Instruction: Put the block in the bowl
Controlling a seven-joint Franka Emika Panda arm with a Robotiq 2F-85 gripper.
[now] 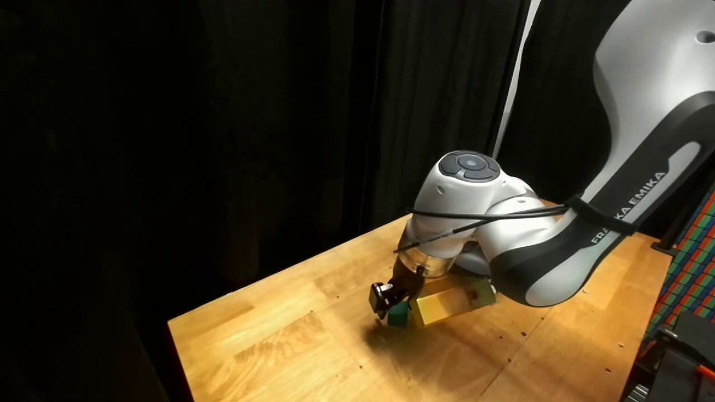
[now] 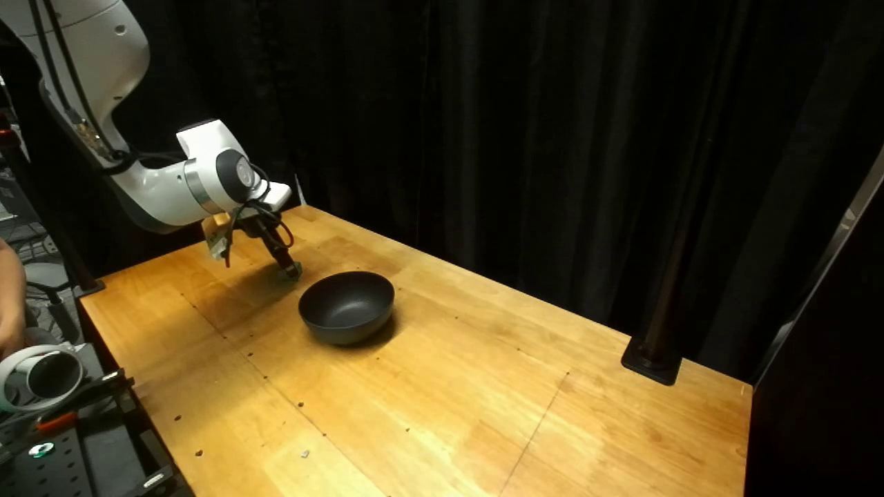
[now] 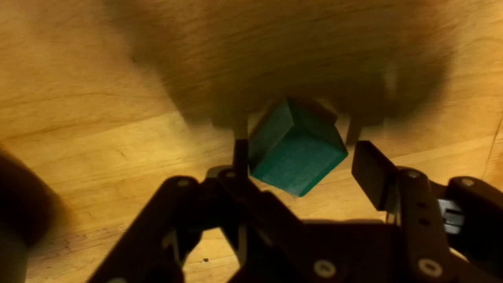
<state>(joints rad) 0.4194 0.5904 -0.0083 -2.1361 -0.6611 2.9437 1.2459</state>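
Observation:
The block (image 3: 298,161) is a small green cube on the wooden table. It stands turned at an angle between my fingers in the wrist view. My gripper (image 3: 300,157) is open around it. The left finger is at the block's left corner, and whether it touches cannot be told; a gap shows at the right finger. The block (image 1: 398,315) and gripper (image 1: 395,308) show low over the table in an exterior view. In an exterior view my gripper (image 2: 290,270) mostly hides the block. The round dark bowl (image 2: 345,336) stands upright just beside the gripper; it shows only there.
The wooden table (image 2: 442,386) has black curtains behind it. A black post base (image 2: 651,360) stands at the table's far right edge. A dark cart (image 2: 103,442) with tools and a white ring-shaped object (image 2: 41,348) adjoins the table's left side. A person's arm (image 2: 10,297) shows there.

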